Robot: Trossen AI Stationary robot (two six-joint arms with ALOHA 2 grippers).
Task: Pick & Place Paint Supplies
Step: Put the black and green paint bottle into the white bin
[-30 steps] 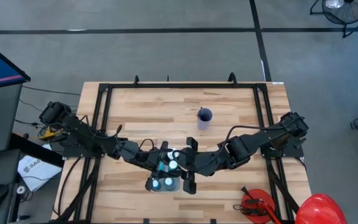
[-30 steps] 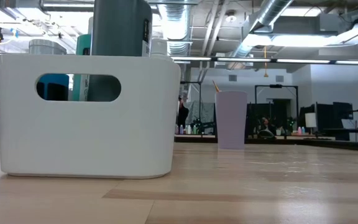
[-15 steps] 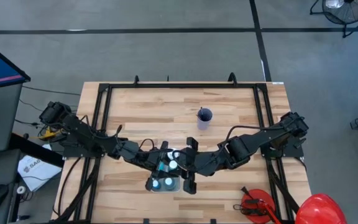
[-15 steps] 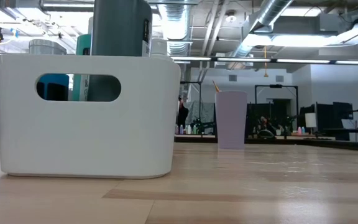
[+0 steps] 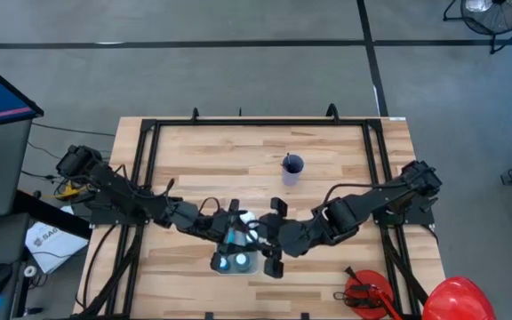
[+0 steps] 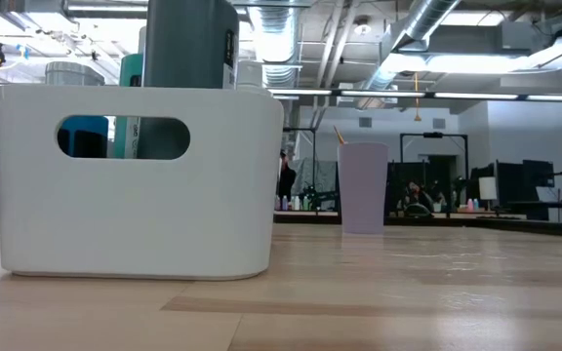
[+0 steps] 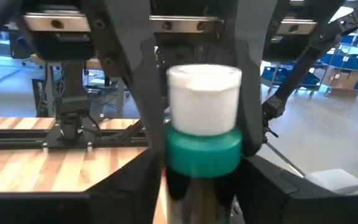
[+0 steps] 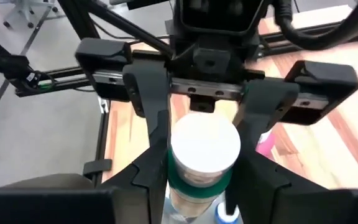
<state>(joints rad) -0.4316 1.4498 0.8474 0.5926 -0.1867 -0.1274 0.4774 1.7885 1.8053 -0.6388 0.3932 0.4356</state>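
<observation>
Between both hands' (image 5: 249, 235) fingers (image 8: 151, 124) above the bin (image 5: 236, 262), the teal bottle (image 7: 204, 152) stands gripped.

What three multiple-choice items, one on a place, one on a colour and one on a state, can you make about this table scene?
1. The purple cup stands: A in the white bin; B on bare table, apart from the bin; C against a red helmet.
2. The band under the cap of the bottle is: A red; B yellow; C teal.
3. The cap is: A on the bottle; B off, on the table; C in the cup.

Answers: B, the high view shows wood all around the cup. C, the left wrist view shows teal. A, the white cap sits on the bottle, where the left hand and right hand meet over the bin.
</observation>
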